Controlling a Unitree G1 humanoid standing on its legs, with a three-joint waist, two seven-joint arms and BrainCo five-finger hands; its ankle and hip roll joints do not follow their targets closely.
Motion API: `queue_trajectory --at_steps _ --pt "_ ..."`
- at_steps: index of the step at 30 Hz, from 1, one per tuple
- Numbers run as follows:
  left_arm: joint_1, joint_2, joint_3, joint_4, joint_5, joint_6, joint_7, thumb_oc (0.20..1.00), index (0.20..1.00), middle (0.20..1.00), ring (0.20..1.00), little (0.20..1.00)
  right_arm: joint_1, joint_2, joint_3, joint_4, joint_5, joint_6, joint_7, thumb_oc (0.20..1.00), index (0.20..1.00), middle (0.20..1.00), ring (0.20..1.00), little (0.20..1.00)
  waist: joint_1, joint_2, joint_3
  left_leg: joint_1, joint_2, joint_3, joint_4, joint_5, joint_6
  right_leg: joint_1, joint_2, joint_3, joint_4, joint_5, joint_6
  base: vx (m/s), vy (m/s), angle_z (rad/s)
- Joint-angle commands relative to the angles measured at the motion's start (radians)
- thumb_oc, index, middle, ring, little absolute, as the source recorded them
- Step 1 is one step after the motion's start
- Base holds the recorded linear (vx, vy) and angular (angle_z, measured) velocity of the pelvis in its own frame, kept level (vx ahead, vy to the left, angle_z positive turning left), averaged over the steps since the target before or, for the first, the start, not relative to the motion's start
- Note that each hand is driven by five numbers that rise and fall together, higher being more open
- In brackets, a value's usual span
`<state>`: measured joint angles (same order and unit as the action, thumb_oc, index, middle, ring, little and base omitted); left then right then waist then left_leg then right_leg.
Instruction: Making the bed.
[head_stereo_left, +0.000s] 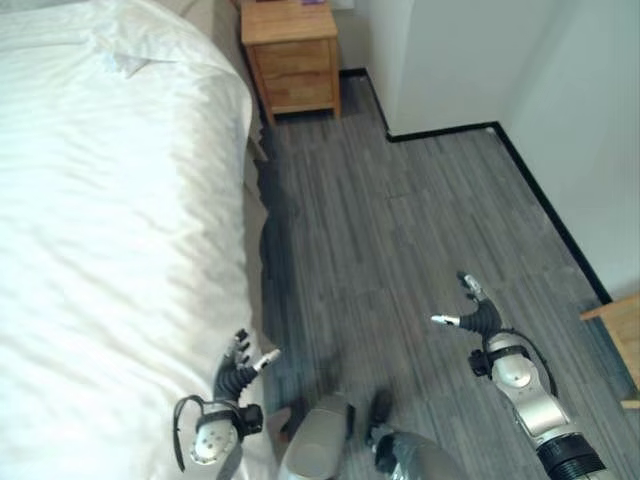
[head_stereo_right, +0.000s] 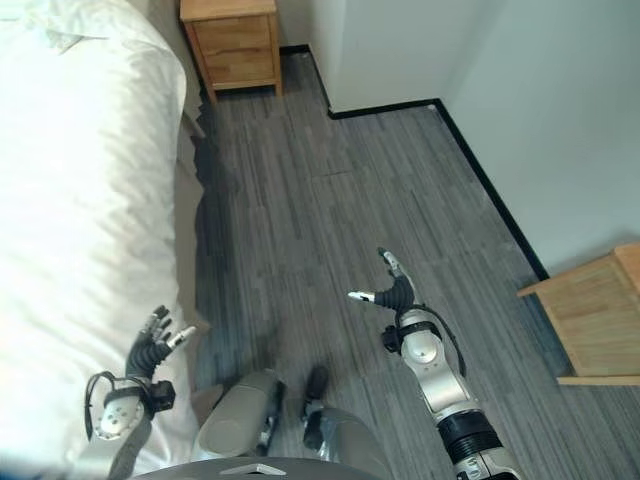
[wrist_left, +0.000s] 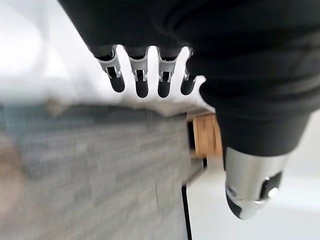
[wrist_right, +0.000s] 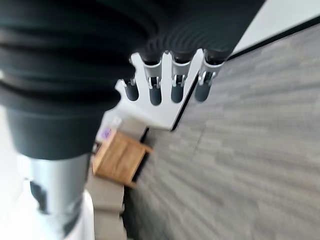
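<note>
Head view first: I've got the bed (head_stereo_left: 110, 230) filling the left side, its white duvet (head_stereo_left: 120, 300) spread flat over the top and hanging down the near edge. At 12 o'clock a wooden nightstand (head_stereo_left: 292, 55) stands against the wall, just beside the bed's head end. My left hand (head_stereo_left: 236, 378) sits at 7 o'clock, right by the duvet's hanging edge, fingers relaxed and holding nothing. My right hand (head_stereo_left: 478, 316) is at 4 o'clock over the grey plank floor (head_stereo_left: 400, 230), well apart from the bed, fingers spread loose, empty.

Other eye, same scene, plus a second wooden piece (head_stereo_right: 598, 318) at 3 o'clock by the white wall (head_stereo_right: 540, 110).

Left wrist view: fingers (wrist_left: 141, 82) straight in a row, thumb (wrist_left: 252, 187) apart, nothing grasped; duvet, floor and nightstand past them.

Right wrist view: fingers (wrist_right: 155, 92) straight, released; floor, wall's black skirting (wrist_right: 290, 35) and nightstand (wrist_right: 120, 159) beyond.
</note>
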<state>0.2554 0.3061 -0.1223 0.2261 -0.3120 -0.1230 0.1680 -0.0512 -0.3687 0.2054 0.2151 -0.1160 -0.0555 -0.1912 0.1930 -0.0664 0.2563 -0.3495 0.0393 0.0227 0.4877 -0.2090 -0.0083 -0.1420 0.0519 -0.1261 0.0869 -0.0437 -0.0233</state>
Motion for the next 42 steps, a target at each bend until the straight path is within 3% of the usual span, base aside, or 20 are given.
queue_trajectory --at_steps 1,3,6,9,10,11,13,17,19,21,24,29,30,32,33,34,37,39,40,42 --pt "-0.073 -0.001 0.023 -0.058 -0.01 -0.051 -0.02 1.0 1.0 1.0 1.0 1.0 0.033 -0.054 -0.039 -0.12 0.002 -0.038 -0.01 1.0 1.0 1.0 1.0 1.0 -0.026 0.048 -0.017 0.057 -0.043 0.022 -0.305 0.2 -0.02 0.207 -0.106 0.016 -0.174 -0.057 0.098 0.47 0.145 -0.4" --pt "-0.072 -0.01 0.022 -0.057 -0.007 -0.048 -0.023 1.0 1.0 1.0 1.0 1.0 0.024 -0.05 -0.042 -0.104 -0.021 -0.028 -0.015 1.0 1.0 1.0 1.0 1.0 -0.008 0.063 -0.035 0.034 -0.052 0.061 -0.402 0.277 -0.036 0.26 -0.086 0.009 -0.174 -0.097 0.099 0.52 0.169 -0.06" --pt "-0.064 -0.015 0.02 -0.049 0.0 -0.044 -0.028 1.0 1.0 1.0 1.0 1.0 0.045 -0.031 -0.047 -0.114 -0.063 -0.024 -0.001 1.0 1.0 1.0 1.0 1.0 -0.005 0.034 -0.066 0.103 -0.083 0.018 -0.501 0.289 -0.005 0.314 -0.111 -0.013 -0.161 -0.107 0.125 0.53 0.197 0.12" --pt "-0.071 0.003 0.007 -0.051 0.007 -0.036 -0.032 1.0 1.0 1.0 1.0 1.0 0.058 -0.006 -0.048 -0.109 -0.081 -0.026 -0.001 1.0 1.0 1.0 1.0 1.0 -0.01 0.0 -0.071 0.174 -0.09 -0.011 -0.531 0.267 0.016 0.273 -0.14 -0.016 0.065 -0.124 0.157 0.35 0.165 0.1" --pt "-0.084 0.015 0.002 -0.045 0.016 -0.027 -0.028 1.0 1.0 1.0 1.0 1.0 0.055 -0.004 -0.04 -0.104 -0.092 -0.022 0.002 1.0 1.0 1.0 1.0 1.0 -0.019 -0.001 -0.065 0.209 -0.086 -0.013 -0.534 0.251 0.025 0.225 -0.151 -0.015 0.189 -0.082 0.178 0.45 0.283 0.29" --pt "-0.11 0.04 -0.008 -0.045 0.036 -0.021 -0.009 1.0 1.0 1.0 1.0 1.0 0.043 0.003 -0.028 -0.105 -0.094 -0.015 0.001 1.0 1.0 1.0 1.0 1.0 -0.047 0.014 -0.043 0.272 -0.076 -0.036 -0.549 0.234 0.047 0.123 -0.161 0.009 0.42 0.038 0.192 0.48 0.301 0.46" --pt "-0.121 0.055 -0.003 -0.06 0.046 -0.023 -0.002 1.0 1.0 1.0 1.0 1.0 0.049 0.012 -0.035 -0.113 -0.089 -0.02 -0.005 1.0 1.0 1.0 1.0 1.0 -0.063 0.042 -0.037 0.307 -0.044 -0.058 -0.568 0.225 0.05 0.039 -0.16 -0.002 0.553 0.057 0.183 0.38 0.175 0.64" --pt "-0.143 0.062 -0.001 -0.07 0.043 -0.027 0.01 1.0 1.0 1.0 1.0 1.0 0.072 0.013 -0.07 -0.118 -0.084 -0.013 -0.027 1.0 1.0 1.0 1.0 1.0 -0.098 0.044 -0.024 0.341 -0.029 -0.101 -0.575 0.2 0.027 -0.056 -0.146 -0.048 0.424 -0.013 0.151 0.28 -0.023 0.45" --pt "-0.143 0.063 -0.001 -0.066 0.046 -0.027 0.006 1.0 1.0 1.0 1.0 1.0 0.074 0.013 -0.083 -0.107 -0.076 -0.01 -0.036 1.0 1.0 1.0 1.0 1.0 -0.125 0.038 -0.02 0.364 -0.026 -0.13 -0.575 0.176 0.006 -0.053 -0.13 -0.056 0.216 -0.03 0.142 0.48 -0.144 0.63" --pt "-0.143 0.059 0.004 -0.061 0.056 -0.024 -0.003 1.0 1.0 1.0 1.0 1.0 0.079 0.006 -0.1 -0.091 -0.075 0.001 -0.049 1.0 1.0 1.0 1.0 1.0 -0.152 0.026 -0.02 0.396 -0.033 -0.175 -0.575 0.147 -0.012 -0.072 -0.099 0.026 -0.015 0.023 0.151 0.57 -0.174 0.9" --pt "-0.149 0.062 0.018 -0.045 0.061 -0.027 0.0 1.0 1.0 1.0 1.0 1.0 0.089 -0.005 -0.109 -0.084 -0.089 0.008 -0.051 1.0 1.0 1.0 1.0 1.0 -0.163 0.02 -0.019 0.429 -0.019 -0.216 -0.575 0.119 -0.026 -0.101 -0.084 0.066 -0.068 0.08 0.169 0.35 -0.152 1.1" --pt "-0.117 0.054 0.039 -0.047 0.07 -0.03 -0.001 1.0 1.0 1.0 1.0 1.0 0.106 -0.003 -0.106 -0.093 -0.087 -0.001 -0.04 1.0 1.0 1.0 1.0 1.0 -0.161 0.005 -0.043 0.493 0.036 -0.216 -0.574 0.063 -0.044 -0.059 -0.085 0.026 -0.068 0.076 0.143 0.35 -0.216 0.35" --pt "-0.104 0.05 0.051 -0.045 0.067 -0.032 0.001 1.0 1.0 1.0 1.0 1.0 0.101 0.002 -0.103 -0.088 -0.073 -0.009 -0.037 1.0 1.0 1.0 1.0 1.0 -0.161 0.006 -0.055 0.493 0.061 -0.207 -0.525 0.069 -0.06 -0.039 -0.075 0.029 -0.067 0.068 0.137 0.33 -0.213 -0.34" --pt "-0.091 0.034 0.062 -0.058 0.031 -0.025 0.005 1.0 1.0 1.0 1.0 1.0 0.08 -0.005 -0.084 -0.07 -0.058 -0.012 -0.041 1.0 1.0 1.0 1.0 1.0 -0.133 0.013 -0.03 0.363 0.076 -0.168 -0.184 0.152 -0.077 0.046 -0.062 0.033 -0.086 0.039 0.095 0.3 -0.229 -0.46" --pt "-0.092 0.035 0.063 -0.059 0.031 -0.025 0.005 1.0 1.0 1.0 1.0 1.0 0.079 -0.004 -0.084 -0.07 -0.058 -0.012 -0.041 1.0 1.0 1.0 1.0 1.0 -0.136 0.009 -0.033 0.352 0.071 -0.172 -0.179 0.155 -0.076 0.04 -0.067 0.03 -0.088 0.043 0.096 0.19 -0.215 -0.35" --pt "-0.094 0.032 0.069 -0.08 0.008 -0.027 0.007 1.0 1.0 1.0 1.0 1.0 0.064 -0.022 -0.083 -0.082 -0.045 -0.017 -0.051 1.0 1.0 1.0 1.0 1.0 -0.107 -0.013 0.016 0.214 0.054 -0.164 0.064 0.238 -0.029 0.094 -0.077 0.042 -0.109 0.025 0.058 0.12 -0.133 -0.41" --pt "-0.107 0.032 0.066 -0.083 0.002 -0.028 0.015 1.0 1.0 1.0 1.0 1.0 0.056 -0.044 -0.09 -0.081 -0.044 -0.008 -0.062 1.0 1.0 1.0 1.0 1.0 -0.091 -0.025 0.04 0.102 0.059 -0.115 0.173 0.195 -0.01 0.13 -0.092 0.04 -0.133 0.011 0.049 0.18 -0.119 -0.21" --pt "-0.119 0.028 0.062 -0.079 -0.004 -0.029 0.019 1.0 1.0 1.0 1.0 1.0 0.046 -0.057 -0.094 -0.076 -0.043 0.001 -0.065 1.0 1.0 1.0 1.0 1.0 -0.075 -0.022 0.043 0.05 0.052 -0.065 0.104 0.152 -0.023 0.172 -0.102 0.042 -0.16 -0.008 0.057 0.38 0.069 -0.14" --pt "-0.115 0.019 0.058 -0.078 -0.002 -0.032 0.017 1.0 1.0 1.0 1.0 1.0 0.045 -0.065 -0.1 -0.077 -0.043 -0.001 -0.062 1.0 1.0 1.0 1.0 1.0 -0.066 -0.009 0.027 0.05 0.015 -0.031 -0.074 0.119 -0.029 0.198 -0.103 0.051 -0.172 -0.03 0.068 0.55 0.204 -0.02" --pt "-0.112 0.013 0.058 -0.077 0.003 -0.03 0.017 1.0 1.0 1.0 1.0 1.0 0.045 -0.068 -0.1 -0.069 -0.045 0.0 -0.063 1.0 1.0 1.0 1.0 1.0 -0.062 -0.004 0.012 0.06 -0.006 -0.018 -0.219 0.164 -0.032 0.207 -0.1 0.054 -0.174 -0.042 0.076 0.43 0.192 0.0"
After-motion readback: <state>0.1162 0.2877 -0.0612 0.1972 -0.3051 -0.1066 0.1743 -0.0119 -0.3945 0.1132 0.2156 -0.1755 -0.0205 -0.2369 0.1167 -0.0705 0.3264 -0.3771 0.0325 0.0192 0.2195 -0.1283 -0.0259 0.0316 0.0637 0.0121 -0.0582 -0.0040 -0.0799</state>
